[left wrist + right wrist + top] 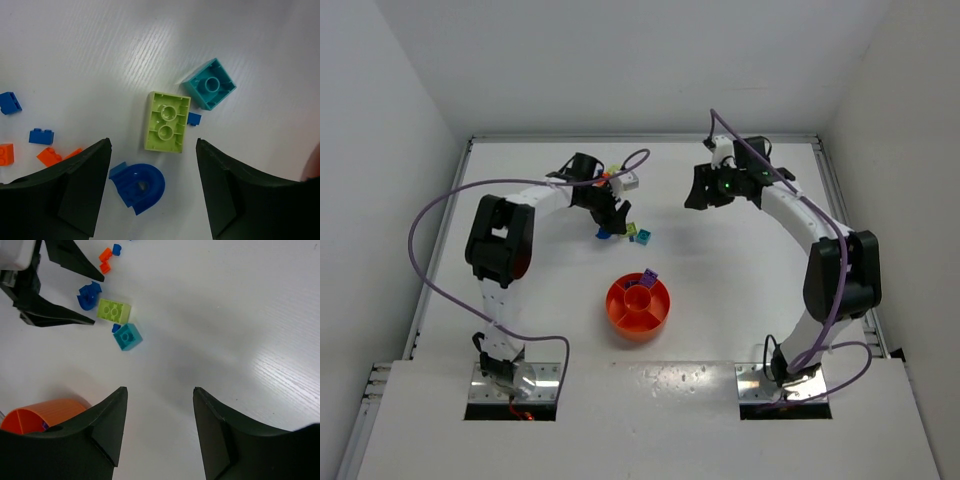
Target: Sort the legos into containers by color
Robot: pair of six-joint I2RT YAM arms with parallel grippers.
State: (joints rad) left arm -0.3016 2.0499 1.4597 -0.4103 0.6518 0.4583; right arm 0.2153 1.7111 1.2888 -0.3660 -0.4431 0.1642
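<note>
Hovering over the loose legos, my left pincer (153, 142) stands wide and grips nothing. Its two dark fingers fill the lower corners of the left wrist view, on either side of a blue arch piece (137, 187) at lower centre. I judge the arch to be the piece I am lined up to take. A lime brick (167, 121) lies just above it, near but apart. A tiny blue brick (194, 118) touches the lime one's right edge, and a teal brick (209, 83) sits just beyond, upper right. Orange bits (50, 156) and small blue bricks (41, 136) lie at the left edge, close by my left finger.

My right pincer (160, 390) is also spread and empty, held back at the upper right of the overhead view, probably to leave the pile free.

The orange tray (616, 310) sits at centre of the white table (740, 290), below the pile and well apart from it. A purple brick (648, 275) rests at its upper rim. Bare table lies between pile and tray, so the way looks open. Closing risks nudging the lime brick.
</note>
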